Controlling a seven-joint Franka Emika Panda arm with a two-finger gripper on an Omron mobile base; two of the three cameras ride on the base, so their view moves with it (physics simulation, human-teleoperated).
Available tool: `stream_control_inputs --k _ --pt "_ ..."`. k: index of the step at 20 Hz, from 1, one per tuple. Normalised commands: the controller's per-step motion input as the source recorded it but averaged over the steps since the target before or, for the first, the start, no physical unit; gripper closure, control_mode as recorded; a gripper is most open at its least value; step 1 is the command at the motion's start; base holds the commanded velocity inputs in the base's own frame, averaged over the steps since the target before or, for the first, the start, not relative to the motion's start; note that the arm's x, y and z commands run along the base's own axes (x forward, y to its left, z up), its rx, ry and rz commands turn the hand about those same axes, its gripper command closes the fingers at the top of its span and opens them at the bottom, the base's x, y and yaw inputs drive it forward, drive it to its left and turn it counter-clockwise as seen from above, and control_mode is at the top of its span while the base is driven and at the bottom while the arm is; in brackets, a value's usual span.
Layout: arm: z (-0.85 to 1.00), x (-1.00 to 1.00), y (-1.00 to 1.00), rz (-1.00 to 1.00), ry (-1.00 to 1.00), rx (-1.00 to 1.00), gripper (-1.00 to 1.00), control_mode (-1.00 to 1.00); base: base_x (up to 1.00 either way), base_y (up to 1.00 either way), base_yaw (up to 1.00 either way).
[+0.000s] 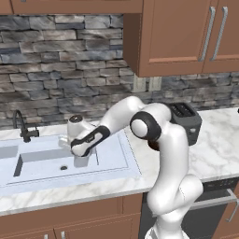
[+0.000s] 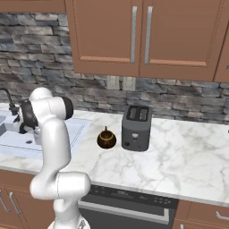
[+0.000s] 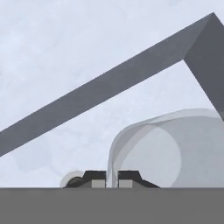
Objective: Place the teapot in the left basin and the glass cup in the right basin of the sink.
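Holding the glass cup over the right basin, gripper closed on its rim.

Hand view: the two fingertips stand close together with the cup's translucent wall pinched between them; the cup extends up and to the right of the tips, its long axis along the line of sight, mouth toward the camera. Basin floor and a dark basin wall lie beyond it. Left base view: the hand is low in the sink, right of the divider, faucet far left. Judgement: cup sits directly below the hand, so release is the pending move. Teapot remains on the counter, just left of the toaster, well right of the sink; the left basin awaits it.
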Motion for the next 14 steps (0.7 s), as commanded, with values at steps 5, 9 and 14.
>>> stream_control_inputs --k 5,9,14 --pt "-0.23 0.17 0.00 0.00 0.05 0.10 1.00 -1.00 0.00 0.00 0.00" --pt "-0.27 0.14 0.06 -0.01 0.06 0.05 1.00 -1.00 0.00 0.00 0.00" --pt "-0.27 0.16 0.08 -0.01 0.07 0.03 1.00 -1.00 0.00 0.00 0.00"
